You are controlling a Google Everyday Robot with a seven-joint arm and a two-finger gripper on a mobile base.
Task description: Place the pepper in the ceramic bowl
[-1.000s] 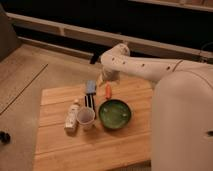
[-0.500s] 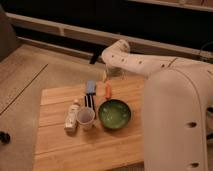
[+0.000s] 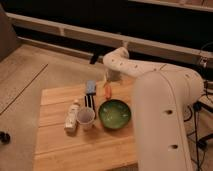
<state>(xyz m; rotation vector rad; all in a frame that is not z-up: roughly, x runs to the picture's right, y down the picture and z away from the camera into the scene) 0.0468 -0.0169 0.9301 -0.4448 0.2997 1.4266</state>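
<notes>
High rear view, jaws across table

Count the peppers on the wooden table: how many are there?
1. The pepper lies on the table behind the green bowl, beside the brush, with the gripper close behind it. The arm could hide more.
</notes>
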